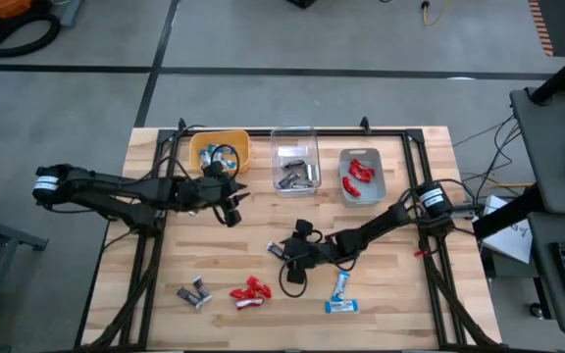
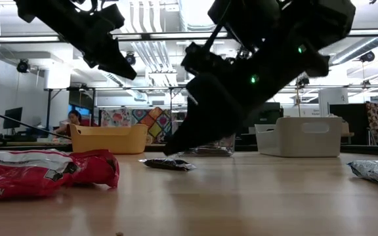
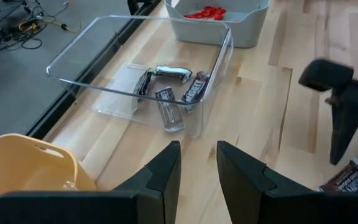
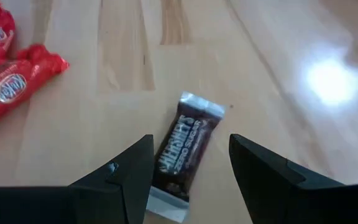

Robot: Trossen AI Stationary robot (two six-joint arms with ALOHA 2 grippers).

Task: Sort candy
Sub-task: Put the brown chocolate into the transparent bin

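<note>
We see the right gripper (image 4: pixel 188 171) spread wide, empty, straddling a dark brown silver-ended wrapped candy (image 4: pixel 184 149) flat on the wooden surface (image 1: pixel 390 284) at centre frame. Left gripper (image 3: pixel 197 165) slightly parted, apparently empty, near the clear plastic bin (image 3: pixel 73 59).

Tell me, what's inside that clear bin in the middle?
The clear bin holds several dark brown candies with silvery ends. Their exact count is unclear because they overlap.
</note>
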